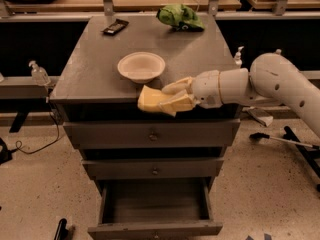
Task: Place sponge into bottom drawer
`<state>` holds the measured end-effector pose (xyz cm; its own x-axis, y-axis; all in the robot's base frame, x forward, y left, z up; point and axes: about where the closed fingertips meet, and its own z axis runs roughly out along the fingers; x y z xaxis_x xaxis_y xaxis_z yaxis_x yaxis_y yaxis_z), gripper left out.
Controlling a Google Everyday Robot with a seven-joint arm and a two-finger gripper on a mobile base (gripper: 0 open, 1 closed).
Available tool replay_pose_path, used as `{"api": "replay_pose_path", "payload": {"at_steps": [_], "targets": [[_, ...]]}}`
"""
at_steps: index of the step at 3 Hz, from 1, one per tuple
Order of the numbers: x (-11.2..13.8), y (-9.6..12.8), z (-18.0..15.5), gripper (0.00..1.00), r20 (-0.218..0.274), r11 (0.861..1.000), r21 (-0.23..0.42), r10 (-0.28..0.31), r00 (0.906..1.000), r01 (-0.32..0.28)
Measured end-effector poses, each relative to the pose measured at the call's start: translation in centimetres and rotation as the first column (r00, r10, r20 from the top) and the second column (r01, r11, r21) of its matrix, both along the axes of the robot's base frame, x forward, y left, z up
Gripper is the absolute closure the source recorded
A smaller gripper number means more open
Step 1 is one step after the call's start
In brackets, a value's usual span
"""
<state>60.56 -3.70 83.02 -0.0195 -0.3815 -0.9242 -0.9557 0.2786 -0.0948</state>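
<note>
Standing open at 6 o'clock, bottom drawer (155,203); above it, at the cabinet top's front edge, gripper (171,97) grasping sponge (150,100). Bowl (141,65) at sponge's 11 o'clock; green cloth (180,16) farthest, 1 o'clock.

Gripper (176,97): cream fingers on a white arm, clamped on the pale yellow sponge (151,100) at the front edge of the grey cabinet (90,79). Just behind it: plain cream bowl (141,66). Farther behind: green cloth (180,16). Below it: bottom drawer (155,229), grey, dark inside. Floor (40,194): beige, speckled.
</note>
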Motion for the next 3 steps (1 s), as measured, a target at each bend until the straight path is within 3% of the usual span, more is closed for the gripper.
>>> {"api": "replay_pose_path", "payload": {"at_steps": [2,3], "targets": [[-4.2,-0.1,-2.2,1.0,0.023,0.995,-0.088,0.047,0.9986,-0.045],[-7.5,-0.4,-4.7,1.0,0.06,0.994,-0.043,0.107,0.9925,-0.104]]}}
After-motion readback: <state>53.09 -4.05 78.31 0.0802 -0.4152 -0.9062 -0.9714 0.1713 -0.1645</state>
